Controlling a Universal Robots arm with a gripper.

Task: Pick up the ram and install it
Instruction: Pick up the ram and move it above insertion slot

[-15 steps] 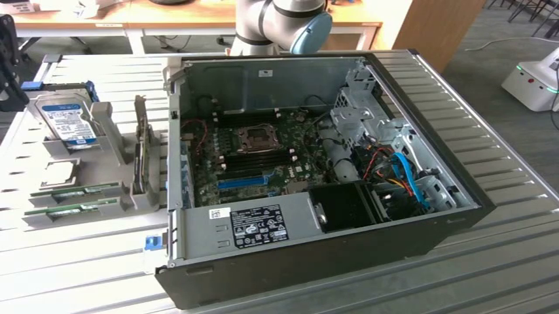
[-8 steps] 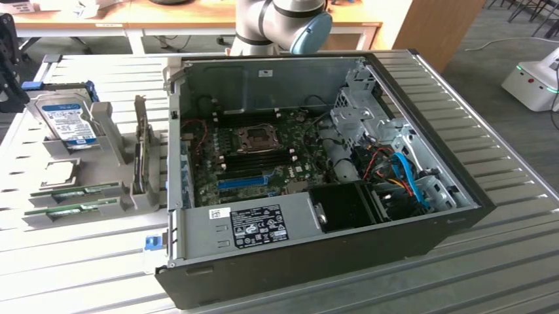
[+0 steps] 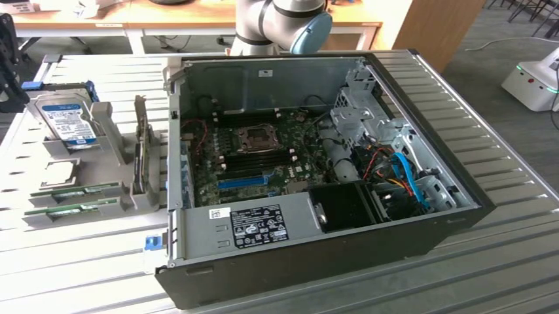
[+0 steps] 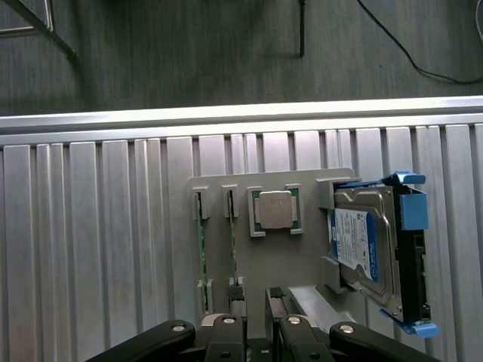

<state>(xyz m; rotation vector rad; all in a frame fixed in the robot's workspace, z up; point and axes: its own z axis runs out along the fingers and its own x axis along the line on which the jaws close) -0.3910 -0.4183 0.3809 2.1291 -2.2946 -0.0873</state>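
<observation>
Two green ram sticks [image 3: 85,191] [image 3: 72,210] stand on edge in a grey holder [image 3: 105,150] on the table, at the exterior view's left, beside the open computer case [image 3: 323,163]. In the wrist view the same sticks [image 4: 201,245] [image 4: 232,241] appear edge-on as thin green lines in the holder's slots. My gripper [image 4: 255,320] hangs above the holder's near end, close to the second stick. Its black fingers [image 4: 228,335] stand slightly apart with nothing between them. The motherboard [image 3: 262,154] lies exposed inside the case.
The holder also carries a silver hard drive with a blue label [image 3: 72,121] [image 4: 362,245], a square CPU [image 4: 273,210] and an upright card [image 3: 140,154]. The arm's elbow [image 3: 275,26] rises behind the case. The table is ribbed metal [image 3: 506,261], with its edge [image 4: 226,117] beyond the holder.
</observation>
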